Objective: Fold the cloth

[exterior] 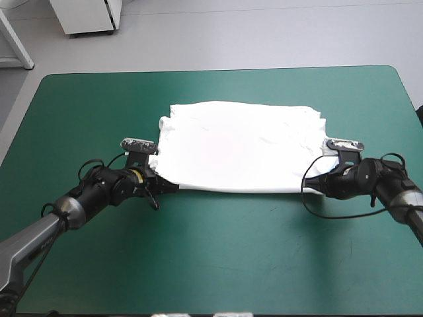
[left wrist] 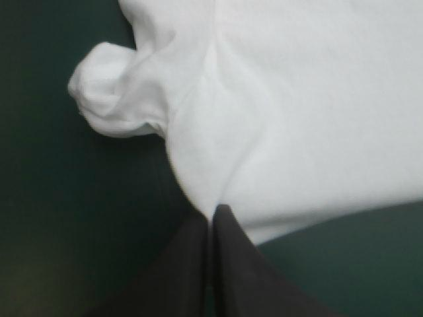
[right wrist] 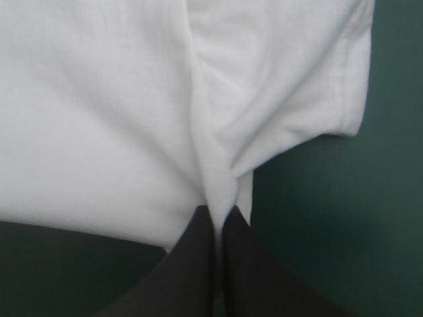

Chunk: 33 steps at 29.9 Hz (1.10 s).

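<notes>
Nearest you, your left gripper [left wrist: 213, 221] and right gripper [right wrist: 218, 216] are each pinched almost closed on the T-shirt's [exterior: 241, 146] near corners. It lies spread flat ahead of them, mid-table [exterior: 211, 251], with its left sleeve bunched.

You see the whole desk [exterior: 211, 264] from high behind, while wrist views sit close behind left claw [left wrist: 211, 211] and right claw [right wrist: 217, 211], all sharing the T-shirt [exterior: 238, 145].

Open teal-green cover [exterior: 218, 251] on every side of the T-shirt [exterior: 238, 148]
</notes>
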### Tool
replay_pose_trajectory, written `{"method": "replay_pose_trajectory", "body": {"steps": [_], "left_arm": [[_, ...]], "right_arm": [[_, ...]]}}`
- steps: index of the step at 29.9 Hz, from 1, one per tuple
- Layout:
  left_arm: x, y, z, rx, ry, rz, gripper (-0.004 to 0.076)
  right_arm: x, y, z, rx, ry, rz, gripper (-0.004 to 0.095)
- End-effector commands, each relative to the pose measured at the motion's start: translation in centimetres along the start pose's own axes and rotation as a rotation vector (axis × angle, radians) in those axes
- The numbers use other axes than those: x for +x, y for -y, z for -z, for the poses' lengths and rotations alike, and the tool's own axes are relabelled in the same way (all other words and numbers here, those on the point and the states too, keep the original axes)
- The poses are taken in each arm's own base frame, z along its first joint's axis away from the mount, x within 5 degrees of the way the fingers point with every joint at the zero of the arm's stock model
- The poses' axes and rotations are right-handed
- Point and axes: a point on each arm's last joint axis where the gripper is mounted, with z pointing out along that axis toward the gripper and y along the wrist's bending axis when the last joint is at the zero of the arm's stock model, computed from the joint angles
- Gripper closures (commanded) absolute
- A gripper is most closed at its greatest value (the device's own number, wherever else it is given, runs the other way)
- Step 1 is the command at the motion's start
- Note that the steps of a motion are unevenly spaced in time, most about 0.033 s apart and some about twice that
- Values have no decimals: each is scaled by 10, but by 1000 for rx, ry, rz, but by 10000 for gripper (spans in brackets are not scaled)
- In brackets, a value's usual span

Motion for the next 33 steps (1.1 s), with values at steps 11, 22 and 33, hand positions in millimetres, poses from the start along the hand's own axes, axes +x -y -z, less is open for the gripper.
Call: {"method": "replay_pose_trajectory", "body": {"steps": [11,22,33], "left_arm": [[57,4,35,33,-86,93,733],[64,6,50,24,-296,131,272],[0,-3,146,-79,-31,-15,232]], "right_arm": [[54,-3,39,-27,-7,0,925],[60,-5,41,-39,-137,-24,389],[9,-15,123,-1,94,-29,368]]}}
